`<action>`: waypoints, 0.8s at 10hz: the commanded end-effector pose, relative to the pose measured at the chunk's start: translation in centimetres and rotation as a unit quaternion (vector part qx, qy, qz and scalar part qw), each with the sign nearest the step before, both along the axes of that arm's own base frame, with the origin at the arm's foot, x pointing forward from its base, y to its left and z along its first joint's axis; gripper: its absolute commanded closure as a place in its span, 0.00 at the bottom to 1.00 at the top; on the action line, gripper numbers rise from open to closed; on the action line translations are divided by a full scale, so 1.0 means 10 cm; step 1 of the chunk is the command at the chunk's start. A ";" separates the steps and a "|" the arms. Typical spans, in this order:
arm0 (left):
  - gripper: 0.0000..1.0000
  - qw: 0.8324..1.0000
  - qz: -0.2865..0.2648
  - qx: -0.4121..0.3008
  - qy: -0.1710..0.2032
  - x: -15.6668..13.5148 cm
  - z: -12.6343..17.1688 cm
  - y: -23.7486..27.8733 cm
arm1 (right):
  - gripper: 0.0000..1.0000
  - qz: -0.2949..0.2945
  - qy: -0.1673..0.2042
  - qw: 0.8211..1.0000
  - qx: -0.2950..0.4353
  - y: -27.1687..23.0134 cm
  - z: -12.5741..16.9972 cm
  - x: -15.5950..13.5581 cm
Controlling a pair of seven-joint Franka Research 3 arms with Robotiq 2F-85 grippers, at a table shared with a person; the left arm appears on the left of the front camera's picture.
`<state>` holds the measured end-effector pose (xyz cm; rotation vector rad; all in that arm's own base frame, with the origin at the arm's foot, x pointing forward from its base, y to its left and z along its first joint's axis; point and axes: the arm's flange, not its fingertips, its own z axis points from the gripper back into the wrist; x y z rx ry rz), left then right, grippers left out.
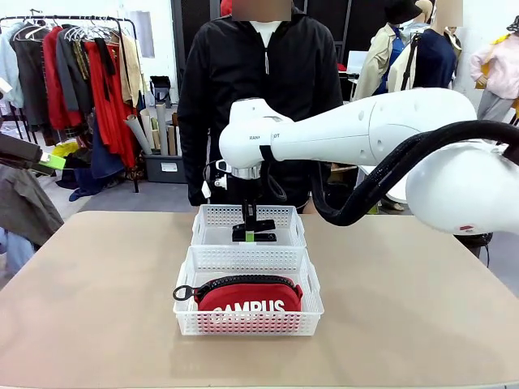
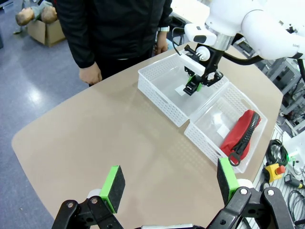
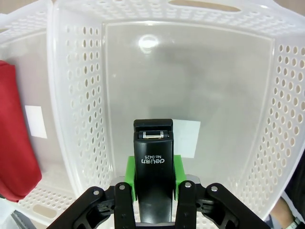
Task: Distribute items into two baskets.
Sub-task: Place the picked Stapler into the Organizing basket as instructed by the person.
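Right tool (image 3: pixel 152 183) is clamping the stapler (image 3: pixel 153 162) by its sides, hanging it inside the far basket (image 1: pixel 209 220). Stapler's prob stiff, smooth plastic w/ some heft, so gripping mid-body is looking sensible. Pouch (image 1: pixel 247 294) is lying in the near basket (image 1: pixel 188 279), soft n floppy. Left tool (image 2: pixel 169 188) is hovering over the table (image 2: pixel 114 138), jaws apart.

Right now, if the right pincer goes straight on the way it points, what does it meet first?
The bare floor of the far basket. The right pincer, shut on the stapler, points down into it, so the stapler's tip would likely touch first. Depth is hard to judge.
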<state>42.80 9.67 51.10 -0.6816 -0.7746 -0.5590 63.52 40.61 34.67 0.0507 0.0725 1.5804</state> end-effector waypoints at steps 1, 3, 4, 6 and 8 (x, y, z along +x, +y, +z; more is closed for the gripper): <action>0.00 1.000 -0.002 -0.002 -0.003 -0.01 0.01 0.00 | 1.00 0.005 -0.001 1.000 0.023 0.10 0.00 0.10; 0.00 1.000 -0.002 -0.002 -0.003 -0.01 0.01 0.00 | 0.95 -0.003 -0.007 1.000 0.028 0.10 -0.04 0.12; 0.00 1.000 -0.002 -0.002 -0.003 -0.01 0.01 0.00 | 0.78 -0.005 -0.005 0.999 0.031 0.10 -0.04 0.13; 0.00 1.000 -0.002 -0.002 -0.003 -0.01 0.01 0.00 | 0.38 -0.010 -0.008 0.999 0.031 0.08 -0.03 0.13; 0.00 1.000 -0.002 -0.002 -0.003 -0.01 0.01 0.00 | 0.00 -0.013 -0.007 0.999 0.032 0.05 -0.03 0.14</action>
